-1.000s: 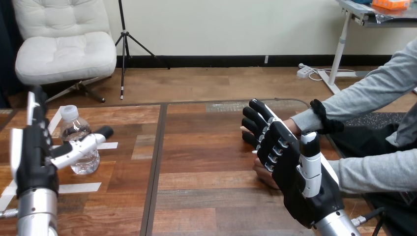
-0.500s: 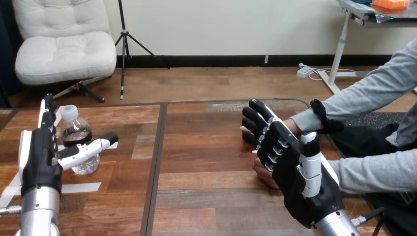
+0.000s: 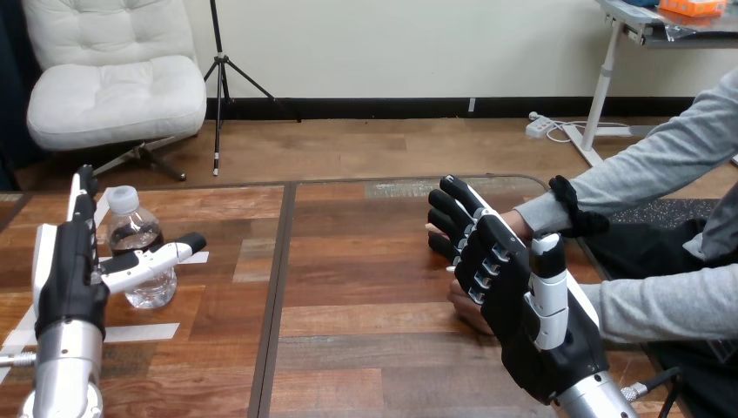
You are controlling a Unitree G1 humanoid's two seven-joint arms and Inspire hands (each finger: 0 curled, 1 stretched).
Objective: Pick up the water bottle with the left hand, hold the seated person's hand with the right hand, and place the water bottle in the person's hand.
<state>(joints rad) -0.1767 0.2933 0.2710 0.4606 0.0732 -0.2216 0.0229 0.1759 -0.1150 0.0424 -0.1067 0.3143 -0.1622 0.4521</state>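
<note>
Left hand (image 3: 65, 279) is open: fingers straight up, thumb stretched out to the right. The bottle (image 3: 139, 237) stands upright on the table (image 3: 365, 287), right in that gap; contact, I cannot tell. Right hand (image 3: 522, 300), fingers straight and not clasping, is held above the table in front of the person's hands.

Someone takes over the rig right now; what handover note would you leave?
Left hand: open, fingers straight, thumb across the front of the water bottle; no grip closed.
Right hand: open, in front of the person's nearer hand; no grasp visible.
Bottle: upright on the table, left side.
Done: both hands positioned.
Left: grasp and lift bottle, hold person's hand, place bottle in it.
</note>
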